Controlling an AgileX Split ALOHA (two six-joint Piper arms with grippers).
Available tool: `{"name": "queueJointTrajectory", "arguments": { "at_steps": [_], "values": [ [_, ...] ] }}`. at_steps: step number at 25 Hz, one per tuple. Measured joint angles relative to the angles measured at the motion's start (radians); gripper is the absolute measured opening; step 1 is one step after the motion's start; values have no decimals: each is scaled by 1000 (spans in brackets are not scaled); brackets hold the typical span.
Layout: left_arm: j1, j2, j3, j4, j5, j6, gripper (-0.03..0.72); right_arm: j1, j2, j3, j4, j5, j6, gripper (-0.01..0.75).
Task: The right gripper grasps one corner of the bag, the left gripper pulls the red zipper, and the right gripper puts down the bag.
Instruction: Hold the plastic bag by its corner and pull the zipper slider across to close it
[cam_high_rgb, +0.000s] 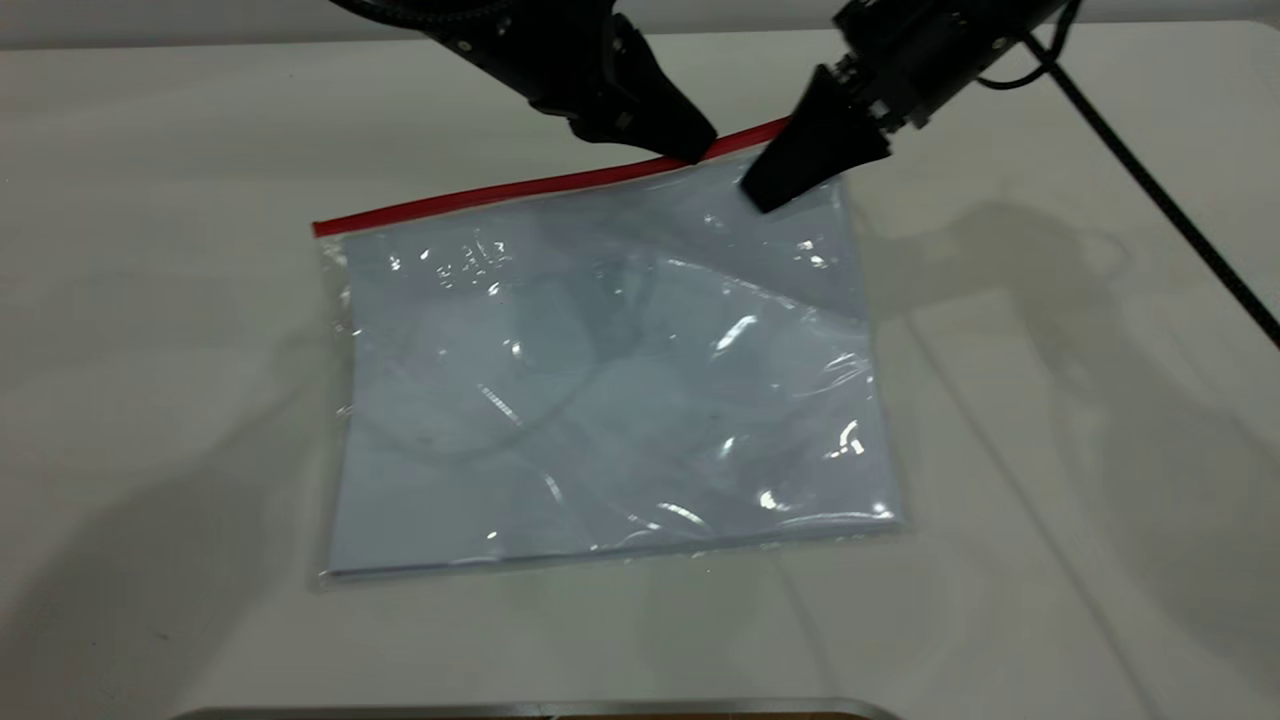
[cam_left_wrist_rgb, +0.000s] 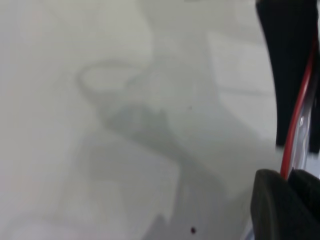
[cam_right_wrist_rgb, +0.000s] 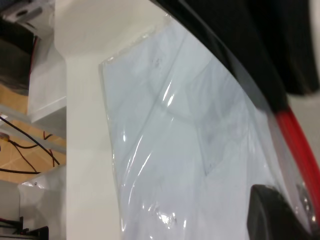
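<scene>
The bag (cam_high_rgb: 610, 390), clear and crinkly with white sheets inside, lies on the white table (cam_high_rgb: 150, 350), its far right corner raised. The red zipper (cam_high_rgb: 500, 190) runs along its far long edge. My right gripper (cam_high_rgb: 768, 192) is shut on that far right corner, and one of its fingers (cam_right_wrist_rgb: 274, 216) shows against the plastic next to the red zipper (cam_right_wrist_rgb: 300, 145). My left gripper (cam_high_rgb: 692, 152) is shut on the red zipper just left of it. In the left wrist view the red zipper (cam_left_wrist_rgb: 295, 120) passes between my left gripper's (cam_left_wrist_rgb: 287, 176) fingertips. The slider tab is hidden.
A black cable (cam_high_rgb: 1150, 185) trails from the right arm across the table's right side. A metal-edged object (cam_high_rgb: 520, 710) lies at the near table edge. Beyond the table's edge (cam_right_wrist_rgb: 65, 150) are shelves and loose wires (cam_right_wrist_rgb: 25, 140).
</scene>
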Motion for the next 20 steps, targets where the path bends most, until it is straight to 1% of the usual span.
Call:
{"name": "queueJointTrajectory", "arguments": {
  "at_steps": [6,12,16,20],
  "values": [
    [28,0,-3,81,-10,-46,45,-55,0,0,-1,18,19,34],
    [85,0,-7,175,-11,-129,45,-154,0,0,-7,18,56,34],
    [128,0,-7,227,1,-151,45,-219,0,0,-10,18,92,35],
    [144,0,-7,277,11,-158,45,-253,0,0,-15,18,105,35]
  ]
}}
